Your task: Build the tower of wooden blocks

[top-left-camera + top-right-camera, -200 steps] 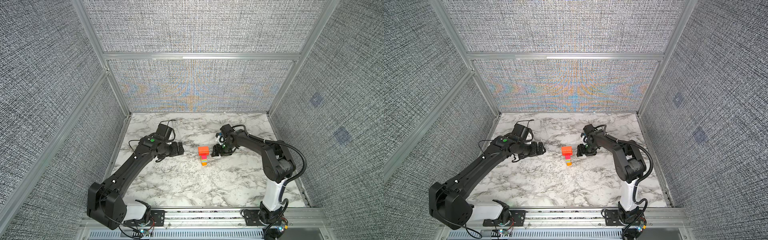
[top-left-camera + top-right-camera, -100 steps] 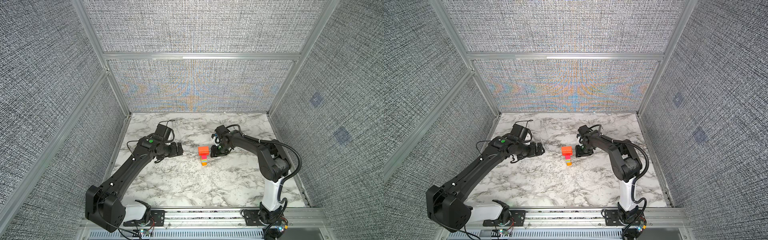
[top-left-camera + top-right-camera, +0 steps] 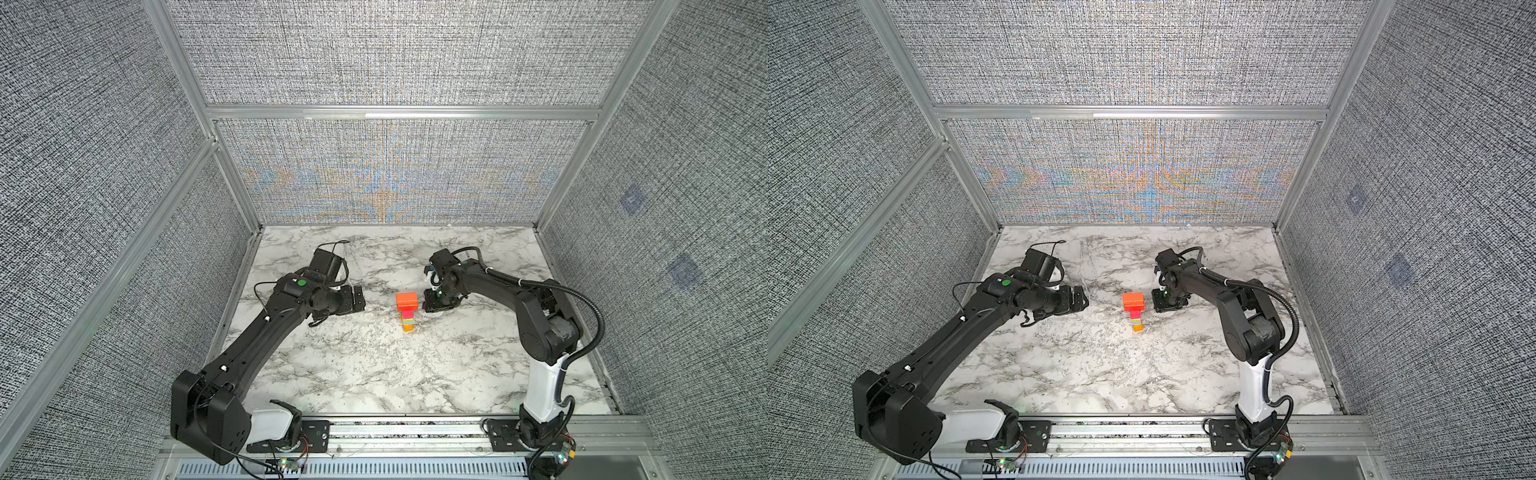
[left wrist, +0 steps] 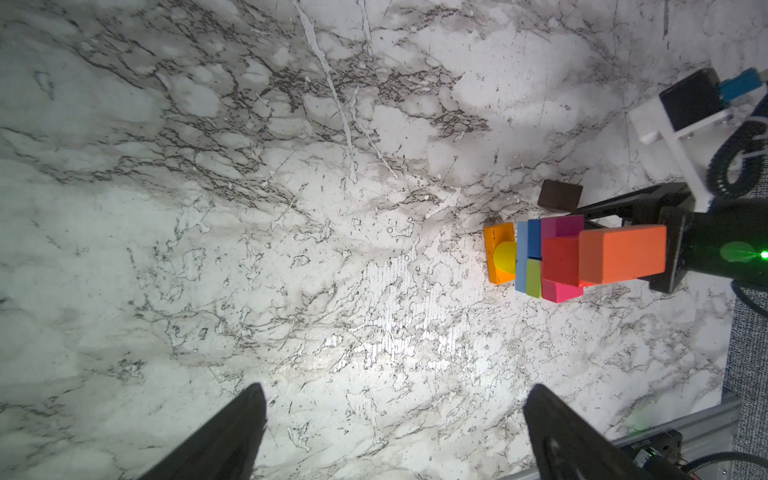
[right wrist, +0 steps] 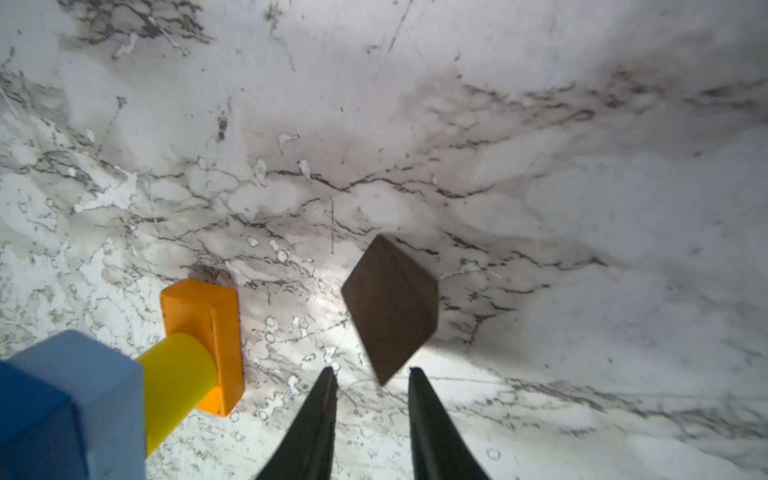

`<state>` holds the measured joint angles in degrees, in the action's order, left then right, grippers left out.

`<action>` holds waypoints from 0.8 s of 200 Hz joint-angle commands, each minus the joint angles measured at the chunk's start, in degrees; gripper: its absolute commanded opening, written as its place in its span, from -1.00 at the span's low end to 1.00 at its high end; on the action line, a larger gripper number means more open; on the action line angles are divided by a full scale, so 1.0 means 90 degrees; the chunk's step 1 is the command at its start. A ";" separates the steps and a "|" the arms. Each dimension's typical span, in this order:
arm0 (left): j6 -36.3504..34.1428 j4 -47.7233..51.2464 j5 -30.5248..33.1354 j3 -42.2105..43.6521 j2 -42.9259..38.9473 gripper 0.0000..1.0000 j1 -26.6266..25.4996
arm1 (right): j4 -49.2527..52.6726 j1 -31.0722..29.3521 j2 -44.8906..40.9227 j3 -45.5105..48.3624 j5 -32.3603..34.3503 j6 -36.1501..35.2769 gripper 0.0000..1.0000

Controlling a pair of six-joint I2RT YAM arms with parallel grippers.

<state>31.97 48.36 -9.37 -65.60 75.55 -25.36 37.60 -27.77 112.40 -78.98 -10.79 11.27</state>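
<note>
Right pincer (image 5: 372,370) nearer tower (image 3: 407,308) than before

Bench (image 3: 374,374), contents by position:
- Wood block tower (image 3: 406,318): upright, nr bench ctr, a bit twd back edge; wide slab (image 3: 407,300) on top.
- Loose square block (image 4: 560,196): on bench, just beside tower base, back-right of it, not touching; hidden under arm in both top views.
- Right gripper (image 3: 435,306): over that block, just right of slab.
- Left gripper (image 3: 358,300): left of tower, apart from it.
- Rail (image 3: 407,432): along front edge; left arm base (image 3: 270,428) nr front-left corner, right arm base (image 3: 540,409) nr front-right.
</note>
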 commanded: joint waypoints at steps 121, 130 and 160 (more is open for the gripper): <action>0.0013 0.0027 -0.0033 -0.0013 -0.0020 0.98 0.0014 | 0.0491 0.0269 -0.0079 -0.0535 -0.0224 0.0415 0.03; 0.0013 0.0029 -0.0027 -0.0015 -0.0023 0.98 0.0016 | 0.0581 0.0265 0.0034 -0.0664 -0.0154 0.0427 0.02; 0.0013 0.0038 0.0003 0.0004 -0.0038 0.98 0.0016 | 0.0772 0.0306 0.0524 -0.0994 -0.0220 0.0481 -0.19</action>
<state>31.99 48.38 -9.41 -65.54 75.24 -25.30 41.47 -25.28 114.78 -86.32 -12.25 14.52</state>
